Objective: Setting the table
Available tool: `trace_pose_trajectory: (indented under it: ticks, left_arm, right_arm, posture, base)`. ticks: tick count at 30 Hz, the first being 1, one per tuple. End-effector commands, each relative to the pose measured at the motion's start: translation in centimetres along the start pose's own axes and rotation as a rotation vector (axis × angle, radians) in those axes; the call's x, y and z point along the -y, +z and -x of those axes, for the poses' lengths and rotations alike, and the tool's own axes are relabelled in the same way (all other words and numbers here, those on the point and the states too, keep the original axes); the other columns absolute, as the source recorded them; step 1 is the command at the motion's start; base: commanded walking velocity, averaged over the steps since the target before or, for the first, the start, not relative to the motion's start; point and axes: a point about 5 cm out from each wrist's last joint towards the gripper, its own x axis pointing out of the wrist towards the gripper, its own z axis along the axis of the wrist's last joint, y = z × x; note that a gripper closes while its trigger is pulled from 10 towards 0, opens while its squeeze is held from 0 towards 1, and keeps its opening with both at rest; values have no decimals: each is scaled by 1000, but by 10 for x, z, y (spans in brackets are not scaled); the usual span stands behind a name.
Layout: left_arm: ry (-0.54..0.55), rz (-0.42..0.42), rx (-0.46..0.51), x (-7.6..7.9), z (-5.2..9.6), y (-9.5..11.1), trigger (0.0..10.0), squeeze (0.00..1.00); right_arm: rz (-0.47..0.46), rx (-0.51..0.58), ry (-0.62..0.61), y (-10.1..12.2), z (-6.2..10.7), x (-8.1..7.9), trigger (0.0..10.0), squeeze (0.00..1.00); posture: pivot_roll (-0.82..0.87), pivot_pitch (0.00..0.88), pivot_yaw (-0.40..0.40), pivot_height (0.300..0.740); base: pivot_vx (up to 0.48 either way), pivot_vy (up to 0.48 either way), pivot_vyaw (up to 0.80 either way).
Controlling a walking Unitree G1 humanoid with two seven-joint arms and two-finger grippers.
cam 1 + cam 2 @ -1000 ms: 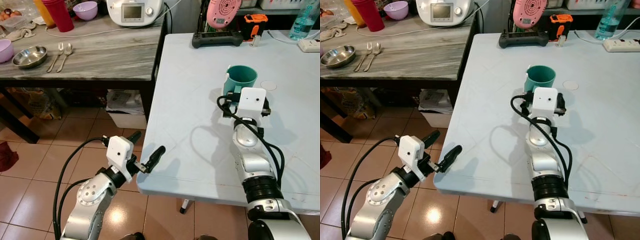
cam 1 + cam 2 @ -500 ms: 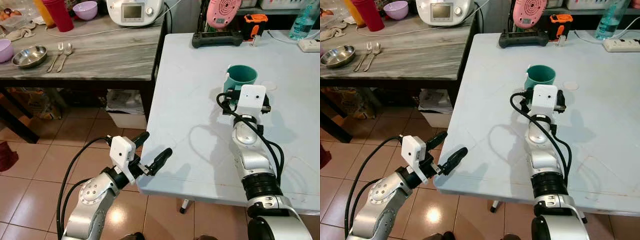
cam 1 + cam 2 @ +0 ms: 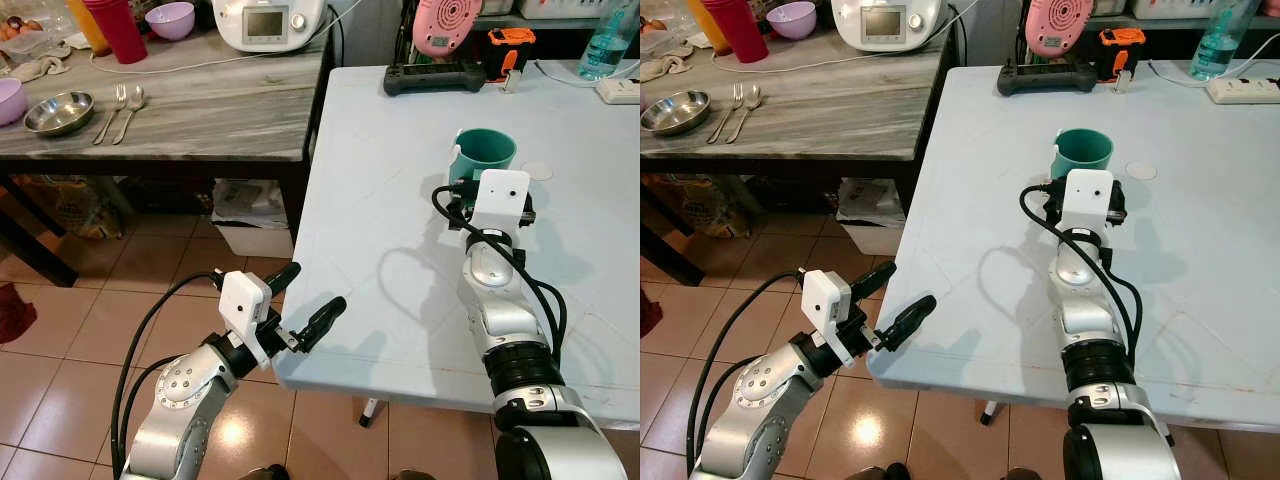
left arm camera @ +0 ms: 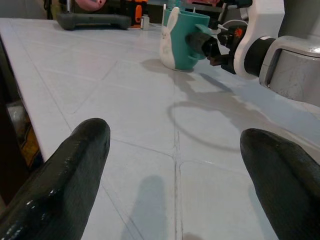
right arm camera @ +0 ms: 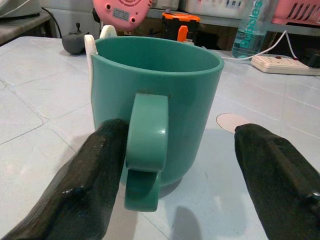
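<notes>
Here, teal mug (image 5: 157,105) stands between parted fingers (image 5: 95,185).

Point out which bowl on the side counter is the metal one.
The steel bowl, shiny and silver, sits beside the fork and spoon. The other two bowls are purple plastic: one at the back by the red cup, one at the counter's left edge.

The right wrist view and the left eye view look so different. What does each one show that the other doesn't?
The right wrist view alone shows the teal mug's handle, facing the camera between the open right gripper's fingers. The left eye view alone shows the left gripper hovering open at the white table's edge, plus the grey side table with a steel bowl, fork and spoon. Both show the teal mug, pink fan and water bottle.
</notes>
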Motion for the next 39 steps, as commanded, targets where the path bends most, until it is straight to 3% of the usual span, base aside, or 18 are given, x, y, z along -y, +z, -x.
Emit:
trace_pose_trajectory:
  ticks: [1, 28, 29, 30, 31, 32, 33, 38, 39]
  left_arm:
    - [4, -9, -10, 0, 2, 1, 10000, 0]
    - [11, -26, -18, -1, -1, -2, 10000, 0]
    - [11, -27, -20, -1, -1, -2, 10000, 0]
    - [11, -27, -21, -1, -1, -2, 10000, 0]
    - [11, -27, -21, -1, -2, -2, 10000, 0]
    - [11, -26, -21, -1, -2, -2, 10000, 0]
    - [11, -26, -21, -1, -2, -2, 10000, 0]
    - [13, -28, -19, -1, -2, -2, 10000, 0]
    - [14, -28, -20, -1, -2, -2, 10000, 0]
  right_arm:
    - [6, 17, 3, 4, -2, -3, 0, 0]
    - [5, 18, 11, 3, -3, -3, 0, 0]
    - [5, 14, 8, 2, -3, -2, 2353, 0]
    - [5, 13, 7, 2, -3, -2, 2353, 0]
    - [3, 10, 8, 1, -2, -2, 10000, 0]
    - [0, 8, 10, 1, -2, -2, 10000, 435]
    - [-15, 6, 19, 0, -1, -2, 10000, 1000]
    - [-5, 7, 14, 0, -2, -1, 10000, 1000]
    - [-5, 7, 16, 0, -2, -2, 10000, 737]
  posture:
    - [-185, 142, 99, 740]
    - [-187, 135, 95, 740]
    - [-187, 135, 95, 740]
    - [-187, 135, 95, 740]
    - [-193, 139, 95, 740]
    - [-193, 139, 95, 740]
    - [-193, 139, 95, 740]
    - [-191, 145, 94, 740]
    - [-191, 145, 94, 740]
  base:
    - [0, 0, 0]
    - [0, 0, 0]
    - [0, 0, 0]
    - [0, 0, 0]
    - [0, 0, 0]
    - [0, 0, 0]
    - [0, 0, 0]
    - [0, 0, 0]
    - [0, 0, 0]
